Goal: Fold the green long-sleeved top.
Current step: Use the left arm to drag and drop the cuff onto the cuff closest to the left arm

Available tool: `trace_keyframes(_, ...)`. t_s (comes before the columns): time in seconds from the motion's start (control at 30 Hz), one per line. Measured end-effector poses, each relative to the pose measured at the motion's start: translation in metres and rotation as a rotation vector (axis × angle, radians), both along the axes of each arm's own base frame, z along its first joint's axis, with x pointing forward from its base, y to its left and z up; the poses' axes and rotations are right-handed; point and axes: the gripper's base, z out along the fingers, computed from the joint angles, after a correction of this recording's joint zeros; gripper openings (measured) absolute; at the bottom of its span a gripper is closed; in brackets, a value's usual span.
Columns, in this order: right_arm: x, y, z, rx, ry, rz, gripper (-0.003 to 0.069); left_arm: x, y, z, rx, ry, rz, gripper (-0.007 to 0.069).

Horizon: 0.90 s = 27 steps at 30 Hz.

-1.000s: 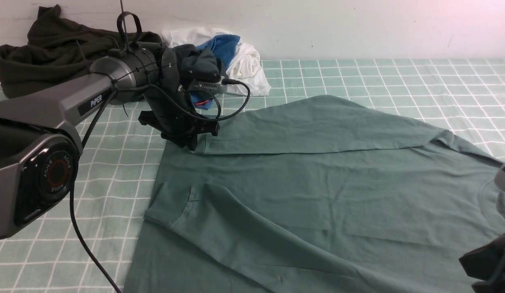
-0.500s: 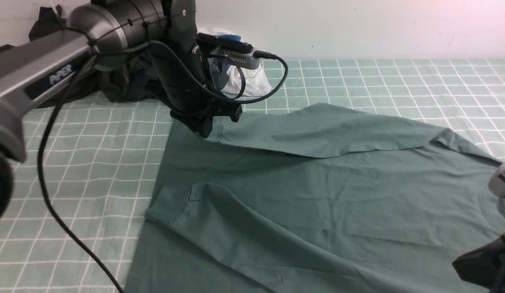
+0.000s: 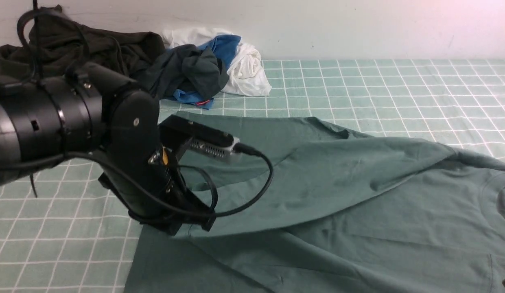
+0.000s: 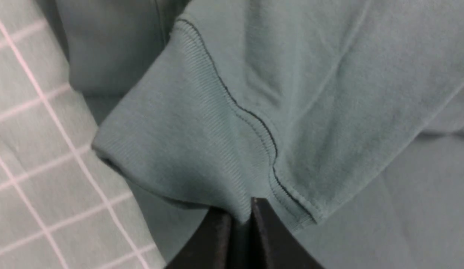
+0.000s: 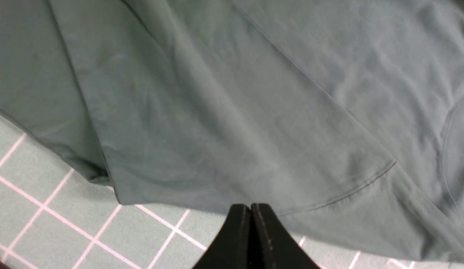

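Checked green tablecloth (image 3: pixel 53 244) lies under the green long-sleeved top (image 3: pixel 358 195); left gripper (image 4: pixel 242 216) pinches its sleeve cuff (image 4: pixel 187 149), right gripper (image 5: pixel 250 207) is closed beside its edge, holding nothing

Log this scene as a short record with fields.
garment: green long-sleeved top, spread on checked tablecloth
left gripper: shut on the top's ribbed cuff, sleeve held over the body
right gripper: shut, at the top's edge; holding nothing
background: pile of clothes beyond the top
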Motion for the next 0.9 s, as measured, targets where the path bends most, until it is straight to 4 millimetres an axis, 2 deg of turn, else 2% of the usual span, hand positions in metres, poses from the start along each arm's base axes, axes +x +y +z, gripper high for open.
trace_keyframes(0.3,-0.005,-0.001,-0.003,-0.010,0.069,-0.004,-0.0014,-0.015,0.008,-0.026,0.026,0.052,-0.005,0.0027)
trace_keyframes(0.57,-0.007,-0.001,-0.004,-0.024,0.089,0.010,-0.0014,-0.038,0.013,-0.051,0.047,0.100,-0.043,0.0027)
trace_keyframes(0.7,-0.008,-0.001,-0.004,-0.032,0.090,0.032,-0.0011,-0.039,0.012,-0.053,0.046,0.081,-0.093,0.0029)
trace_keyframes(0.77,-0.007,0.000,-0.005,-0.030,0.101,0.037,0.0000,-0.038,0.013,-0.054,0.056,0.073,-0.124,0.0045)
trace_keyframes(0.87,-0.003,0.006,-0.009,-0.032,0.142,0.065,0.0048,-0.039,0.014,-0.054,0.074,0.073,-0.169,0.0136)
trace_keyframes(0.9,-0.002,0.006,-0.010,-0.036,0.147,0.067,0.0056,-0.039,0.014,-0.054,0.076,0.074,-0.173,0.0144)
